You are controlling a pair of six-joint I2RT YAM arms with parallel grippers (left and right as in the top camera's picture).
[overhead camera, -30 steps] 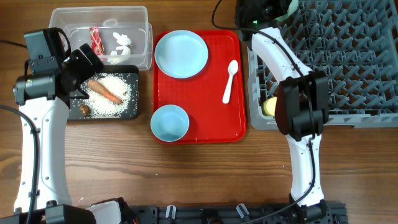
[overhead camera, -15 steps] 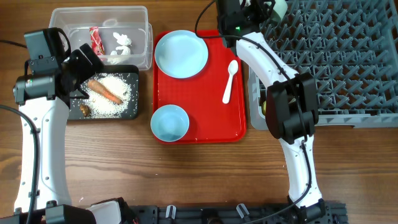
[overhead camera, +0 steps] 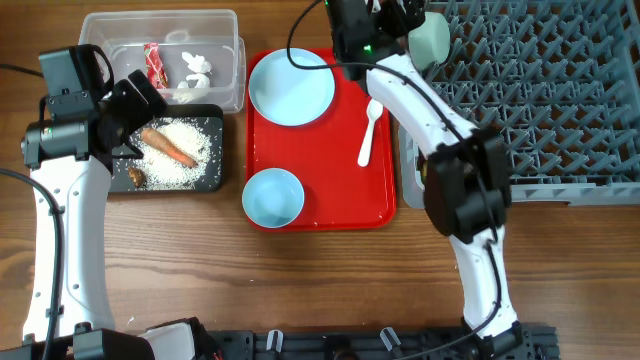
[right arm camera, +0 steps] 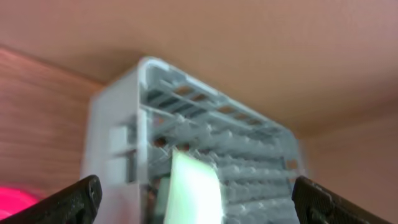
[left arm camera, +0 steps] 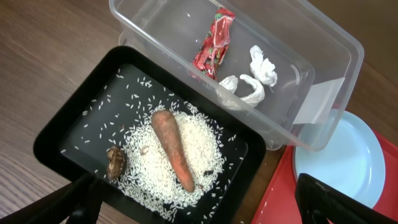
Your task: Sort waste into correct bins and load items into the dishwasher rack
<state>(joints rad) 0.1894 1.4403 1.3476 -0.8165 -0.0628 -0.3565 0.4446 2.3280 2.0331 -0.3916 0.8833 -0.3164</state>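
Observation:
My right gripper (overhead camera: 400, 18) is open at the back, by the grey dishwasher rack's (overhead camera: 560, 100) left corner. In the blurred right wrist view a pale blue bowl (right arm camera: 193, 186) stands on edge in the rack (right arm camera: 249, 143), ahead of the wide jaws of my right gripper (right arm camera: 199, 208) and free of them. From above, that bowl (overhead camera: 432, 38) sits at the rack's far-left corner. A plate (overhead camera: 291, 87), a second bowl (overhead camera: 273, 196) and a white spoon (overhead camera: 369, 128) lie on the red tray (overhead camera: 330, 165). My left gripper (overhead camera: 138, 118) hovers open over the black tray (overhead camera: 212, 150).
The black tray (left arm camera: 68, 118) holds a carrot (left arm camera: 175, 149), rice (left arm camera: 149, 180) and a brown scrap (left arm camera: 115, 162). The clear tub (left arm camera: 336, 62) behind it holds a red wrapper (left arm camera: 212, 42) and crumpled paper (left arm camera: 252, 87). My right arm's elbow (overhead camera: 465, 185) overhangs the rack's front-left corner.
My right gripper has opened and let go of the bowl, which now rests in the rack. Its wrist has swung left along the back. The left arm has not moved.

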